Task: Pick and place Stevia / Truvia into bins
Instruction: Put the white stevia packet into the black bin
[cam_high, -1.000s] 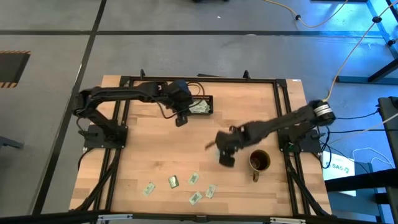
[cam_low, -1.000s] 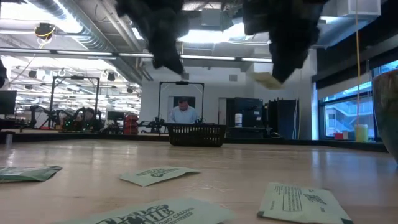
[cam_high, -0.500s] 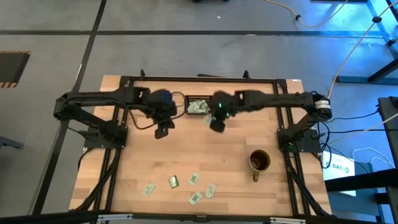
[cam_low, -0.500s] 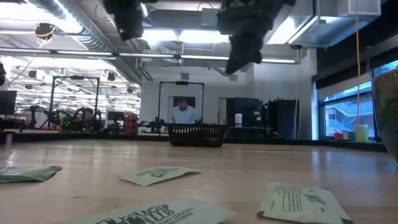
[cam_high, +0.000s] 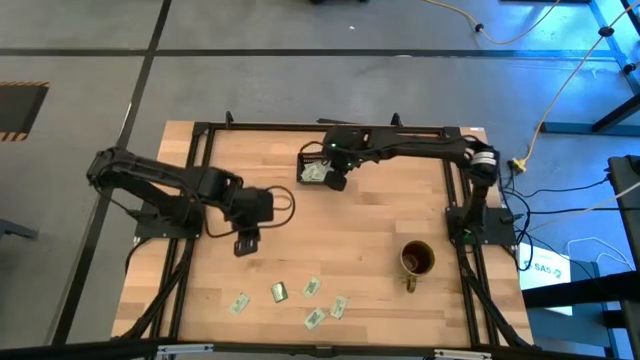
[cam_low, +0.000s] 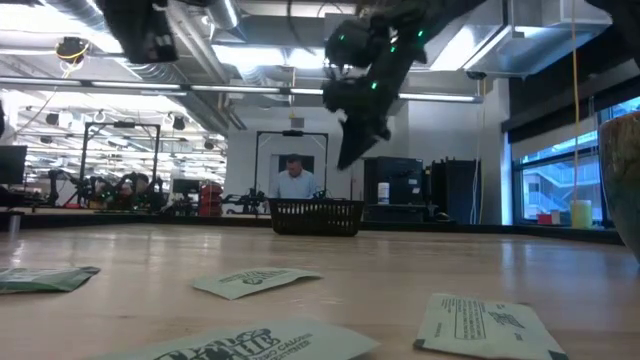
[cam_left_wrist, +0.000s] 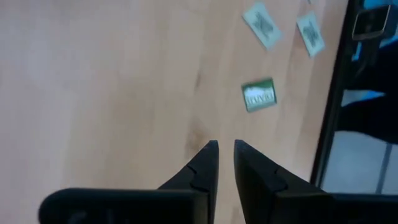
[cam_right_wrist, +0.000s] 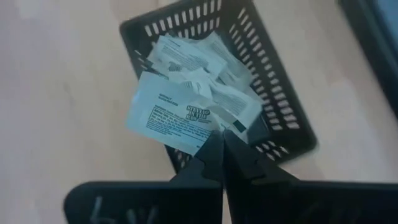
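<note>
Several pale green and white sweetener packets (cam_high: 312, 287) lie flat near the table's near edge; the low view has them close up (cam_low: 255, 281). The black slatted tray (cam_high: 304, 158) sits near the far edge with several packets in it (cam_right_wrist: 186, 59). My right gripper (cam_right_wrist: 219, 142) hangs above the tray, shut on one packet (cam_right_wrist: 171, 118). My left gripper (cam_left_wrist: 225, 146) hovers over bare wood left of centre (cam_high: 243, 243), holding nothing, with a narrow gap between its fingers. A green packet (cam_left_wrist: 258, 96) lies ahead of it. My right gripper pinches one packet by a corner (cam_right_wrist: 202, 138) between its two fingers, coming from above and slanting down. The packet juts out ahead of the fingertips and is lifted clear, over the tray's near rim and the packets inside.
A brownish-gold mug (cam_high: 418, 258) stands right of centre, with its handle toward the near edge. A black frame (cam_high: 320, 128) runs round the table. Bare wood lies between the tray and the loose packets. A person (cam_low: 295, 180) is far off in the room behind.
My right gripper has carried its packet from beside the mug toward the far edge, to above the tray. My left gripper has left the tray and travelled toward the near left, closer to the loose packets.
</note>
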